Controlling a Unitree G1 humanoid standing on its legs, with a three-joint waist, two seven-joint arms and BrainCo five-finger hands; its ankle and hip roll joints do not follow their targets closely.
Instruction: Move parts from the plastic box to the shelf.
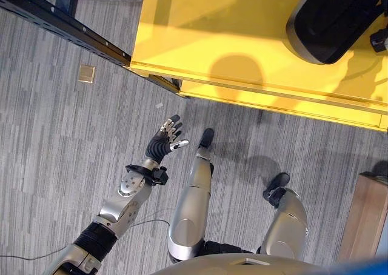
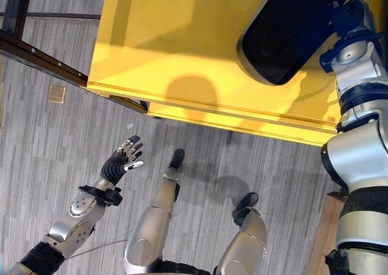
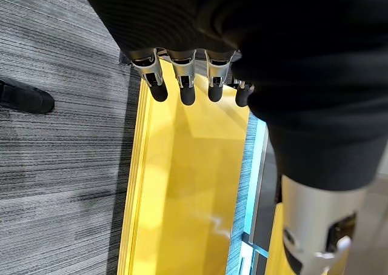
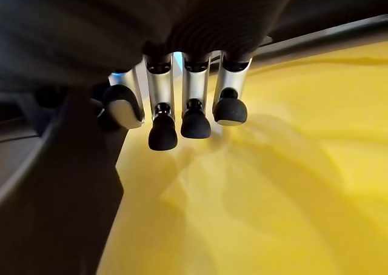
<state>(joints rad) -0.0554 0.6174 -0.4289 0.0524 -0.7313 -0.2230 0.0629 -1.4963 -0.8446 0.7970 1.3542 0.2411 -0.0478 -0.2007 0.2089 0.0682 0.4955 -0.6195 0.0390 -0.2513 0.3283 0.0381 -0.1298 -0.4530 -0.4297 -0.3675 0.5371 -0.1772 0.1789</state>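
The yellow shelf is the biggest thing here, a wide flat unit with a smooth yellow top and a stepped rim along its near edge, standing over the grey striped carpet (image 1: 54,154). At its near left corner a dark metal shelf rail (image 1: 60,22) with small holes runs slantwise across the carpet.

On the shelf, toward its right end, lies one large part (image 2: 285,36): a long, rounded black piece with a pale grey rim (what kind of part it is cannot be told). It rests on the shelf top, its far end passing out of the picture.

The right hand (image 2: 350,17) is up at the right end of that part, its dark ribbed cover close against the black surface. In the right wrist view its fingers (image 4: 197,114) hang side by side, curled at the tips, dark tips level with one another, above the yellow top, with the black part filling the space just beside the thumb; nothing is clasped between them.

The left hand (image 1: 166,139) hangs over the carpet, well apart from the shelf and short of its near rim. Its fingers (image 3: 185,81) are straight and slightly fanned, thumb out to the side, holding nothing.

A small tan square plate (image 1: 86,74) lies flat in the carpet near the rail.
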